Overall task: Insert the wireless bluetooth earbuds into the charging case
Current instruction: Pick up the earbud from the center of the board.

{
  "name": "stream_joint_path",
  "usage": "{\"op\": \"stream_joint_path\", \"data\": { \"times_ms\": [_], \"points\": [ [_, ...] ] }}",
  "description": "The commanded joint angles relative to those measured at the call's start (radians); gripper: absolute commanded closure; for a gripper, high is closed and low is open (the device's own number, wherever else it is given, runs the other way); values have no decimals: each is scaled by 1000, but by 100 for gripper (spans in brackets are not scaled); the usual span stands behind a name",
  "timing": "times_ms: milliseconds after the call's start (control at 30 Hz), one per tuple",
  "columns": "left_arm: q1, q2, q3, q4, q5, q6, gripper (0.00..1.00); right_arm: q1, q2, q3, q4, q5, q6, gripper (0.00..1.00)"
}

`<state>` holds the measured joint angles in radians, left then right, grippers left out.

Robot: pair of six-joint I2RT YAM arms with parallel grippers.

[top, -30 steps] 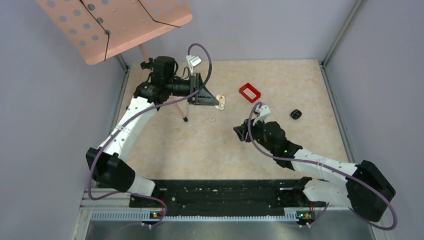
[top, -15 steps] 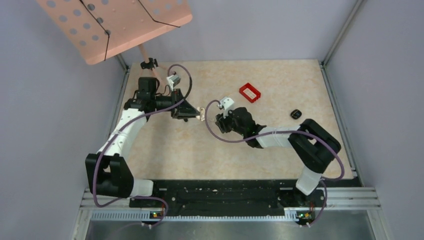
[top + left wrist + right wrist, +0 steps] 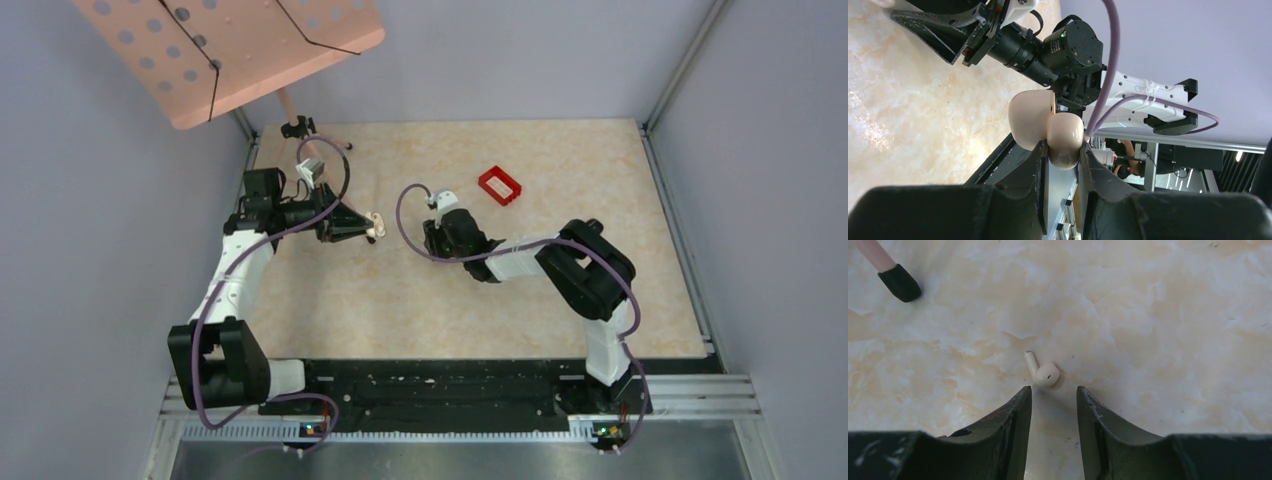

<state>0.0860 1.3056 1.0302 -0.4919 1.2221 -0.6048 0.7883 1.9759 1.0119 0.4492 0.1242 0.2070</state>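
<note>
The left end effector [image 3: 1063,150] is clenched on the cream charging case [image 3: 1030,120], raised off the surface [image 3: 898,100] and apparently hinged open to receive a bud, its wells hidden, while the right end effector [image 3: 1053,390], jaws apart and empty, points at the cream earbud [image 3: 1045,374] lying just ahead.

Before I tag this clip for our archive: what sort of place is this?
Probably a robotics lab test cell: a left arm and right arm bolted to a rail, a marbled table walled by plain grey panels, and a workroom with a monitor behind.
</note>
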Motion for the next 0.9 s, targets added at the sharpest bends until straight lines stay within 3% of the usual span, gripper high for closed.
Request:
{"op": "stream_joint_path", "data": {
  "times_ms": [0,433,667,867],
  "points": [
    [11,-38,-17,68,19,-20,100,8,21,50,-11,31,36,63],
    [10,-47,-25,82,23,-31,100,26,81,117,-63,50,-7,65],
    [11,-50,-31,85,22,-33,100,28,45,76,-41,49,6,85],
    [10,-54,-41,70,6,-14,100,28,-40,25,-10,47,20,92]
  ]
}}
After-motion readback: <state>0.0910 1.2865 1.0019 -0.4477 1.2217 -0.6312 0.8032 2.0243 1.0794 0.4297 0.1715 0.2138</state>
